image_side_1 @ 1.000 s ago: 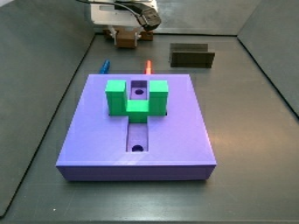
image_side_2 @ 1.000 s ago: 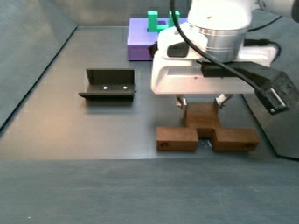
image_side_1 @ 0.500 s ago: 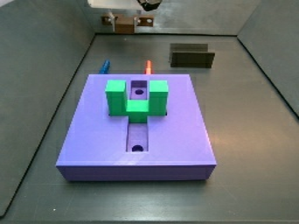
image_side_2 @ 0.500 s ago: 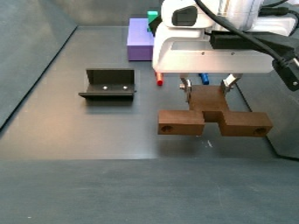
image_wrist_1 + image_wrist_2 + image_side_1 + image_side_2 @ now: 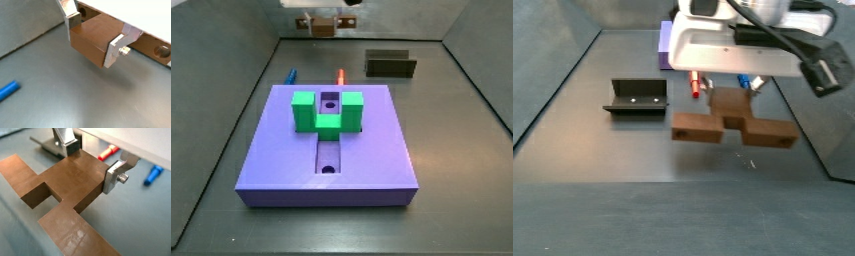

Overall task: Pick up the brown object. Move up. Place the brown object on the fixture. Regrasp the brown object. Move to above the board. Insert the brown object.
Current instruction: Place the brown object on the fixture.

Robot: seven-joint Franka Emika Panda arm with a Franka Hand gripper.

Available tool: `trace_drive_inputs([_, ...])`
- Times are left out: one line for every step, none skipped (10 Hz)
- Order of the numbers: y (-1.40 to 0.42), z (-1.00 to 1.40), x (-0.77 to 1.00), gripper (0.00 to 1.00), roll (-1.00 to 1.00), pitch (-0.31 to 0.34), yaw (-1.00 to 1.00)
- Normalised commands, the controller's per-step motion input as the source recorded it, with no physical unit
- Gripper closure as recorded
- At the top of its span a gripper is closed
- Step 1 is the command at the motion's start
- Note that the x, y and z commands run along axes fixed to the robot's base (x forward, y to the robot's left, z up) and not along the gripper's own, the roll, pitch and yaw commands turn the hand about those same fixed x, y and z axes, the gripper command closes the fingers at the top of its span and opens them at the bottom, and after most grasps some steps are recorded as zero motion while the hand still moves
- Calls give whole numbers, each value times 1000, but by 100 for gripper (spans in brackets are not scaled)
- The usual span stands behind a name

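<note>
Robot test cell, lab-type — bare grey floor point(image 5: 438, 200) with grey walls, rig fixture point(image 5: 636, 97), purple board point(image 5: 331, 150) carrying a green block point(image 5: 326, 110). Gripper point(image 5: 727, 88) hangs above the floor, clamping the brown object point(image 5: 734, 124).

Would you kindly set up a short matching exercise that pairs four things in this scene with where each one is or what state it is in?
Things:
1. brown object
2. fixture
3. green U-shaped block
4. gripper

Places or states:
A. sits on the purple board
B. stands on the grey floor, nothing in it
C. shut on a piece, lifted off the floor
D. hangs in the air, clamped by its stem between the fingers

Pairs: 1-D, 2-B, 3-A, 4-C
</note>
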Motion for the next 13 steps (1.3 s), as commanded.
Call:
trace_drive_inputs([-349,0,1000,100,-337,0,0])
trace_drive_inputs([-357,0,1000,100,-340,0,0])
trace_drive_inputs([-403,3,997,100,-317,0,0])
trace_drive_inputs([-409,89,983,100,-340,9,0])
trace_drive_inputs([-366,197,943,100,-431,6,0])
trace_drive_inputs([-314,249,920,100,-511,6,0])
trace_drive_inputs([-286,289,909,100,-560,6,0])
trace_drive_inputs([-271,294,909,100,-583,3,0])
trace_drive_inputs([-283,180,974,100,-571,37,-11])
trace_drive_inputs([-249,123,1000,100,-571,57,-20])
trace_drive_inputs([-226,83,1000,100,-574,57,-26])
trace_drive_inputs([-186,46,1000,100,-594,49,-46])
trace_drive_inputs([-180,11,1000,100,-597,57,-51])
